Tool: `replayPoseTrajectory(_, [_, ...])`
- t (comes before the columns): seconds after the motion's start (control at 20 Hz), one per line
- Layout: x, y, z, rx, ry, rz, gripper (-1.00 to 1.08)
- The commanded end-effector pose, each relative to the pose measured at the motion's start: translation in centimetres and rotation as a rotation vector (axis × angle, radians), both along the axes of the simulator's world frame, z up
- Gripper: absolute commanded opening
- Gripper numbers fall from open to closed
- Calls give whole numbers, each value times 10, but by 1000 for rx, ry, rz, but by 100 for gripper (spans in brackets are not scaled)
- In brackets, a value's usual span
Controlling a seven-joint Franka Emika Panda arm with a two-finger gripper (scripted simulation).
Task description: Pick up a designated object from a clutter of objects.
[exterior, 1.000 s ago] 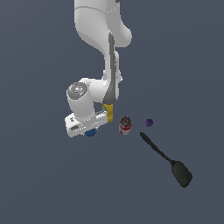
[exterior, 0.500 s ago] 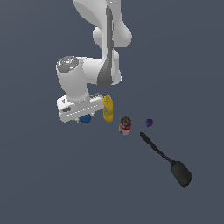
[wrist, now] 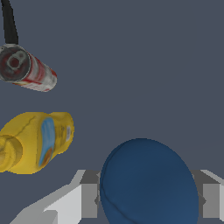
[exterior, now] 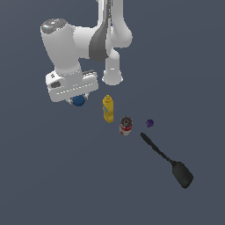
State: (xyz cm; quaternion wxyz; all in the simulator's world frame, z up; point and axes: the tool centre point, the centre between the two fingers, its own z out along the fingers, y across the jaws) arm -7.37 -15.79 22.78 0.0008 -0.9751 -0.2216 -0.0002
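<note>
The dark-blue ball (exterior: 79, 101) hangs under my gripper (exterior: 78, 100), lifted off the floor at the exterior view's left of the clutter. In the wrist view the ball (wrist: 148, 183) fills the space between my two grey fingers (wrist: 87, 199), which press on it from both sides. The yellow mustard bottle (exterior: 108, 108), the red-and-white can (exterior: 125, 125), the tiny purple object (exterior: 150, 123) and the long black spatula (exterior: 167, 160) stand or lie on the floor at the exterior view's right of the gripper. The bottle (wrist: 37, 140) and the can (wrist: 26, 69) also show in the wrist view.
The arm's white base column (exterior: 112, 72) stands behind the bottle. The floor (exterior: 52, 176) is plain dark grey all around.
My gripper has risen with the blue ball in it and moved a little toward the exterior view's left. The bottle, can, purple object and spatula have not moved.
</note>
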Motion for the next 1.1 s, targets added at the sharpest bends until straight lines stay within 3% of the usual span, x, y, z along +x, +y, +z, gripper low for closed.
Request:
replayPoseTrajectory(0.0, [-12, -6, 24, 0, -1, 0, -100])
replayPoseTrajectory(0.55, [-48, -28, 106, 0, 0, 0, -100])
replayPoseTrajectory(1.05, [-59, -36, 134, -1, 0, 0, -100])
